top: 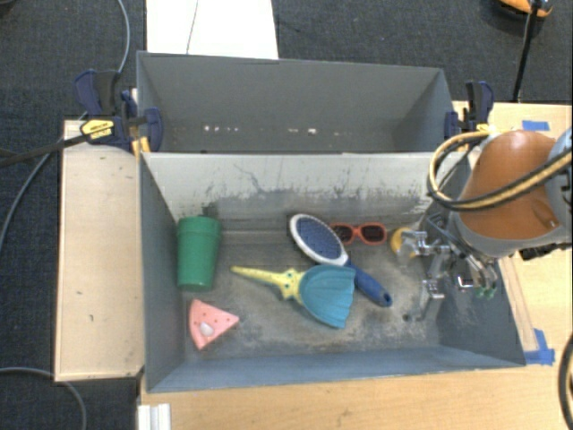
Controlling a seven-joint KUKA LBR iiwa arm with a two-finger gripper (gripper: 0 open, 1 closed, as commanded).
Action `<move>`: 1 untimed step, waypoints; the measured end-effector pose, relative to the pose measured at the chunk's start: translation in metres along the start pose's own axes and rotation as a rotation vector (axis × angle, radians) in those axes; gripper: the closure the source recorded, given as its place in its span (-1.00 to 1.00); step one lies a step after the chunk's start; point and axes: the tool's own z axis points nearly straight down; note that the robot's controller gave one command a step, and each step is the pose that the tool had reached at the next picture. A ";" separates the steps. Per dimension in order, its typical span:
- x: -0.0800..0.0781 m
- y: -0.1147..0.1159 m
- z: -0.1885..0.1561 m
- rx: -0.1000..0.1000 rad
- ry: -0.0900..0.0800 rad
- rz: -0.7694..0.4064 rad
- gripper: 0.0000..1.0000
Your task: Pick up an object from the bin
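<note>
My pincer [426, 305] hangs low at the right end of the bin [295, 186], and I cannot tell whether it is released or clenched. The nearest thing, a blue hairbrush [319, 239], lies to its left, with the handle slanting down toward me.

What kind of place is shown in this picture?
Probably a robotics laboratory or test cell. A robot's gripper hangs inside a grey metal bin of unrelated small things, such as a green cup and a blue dustpan. Cables trail over dark carpet.
</note>
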 end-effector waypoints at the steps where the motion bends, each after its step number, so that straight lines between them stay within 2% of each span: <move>1: -0.010 0.029 0.003 0.000 -0.003 -0.030 -1.00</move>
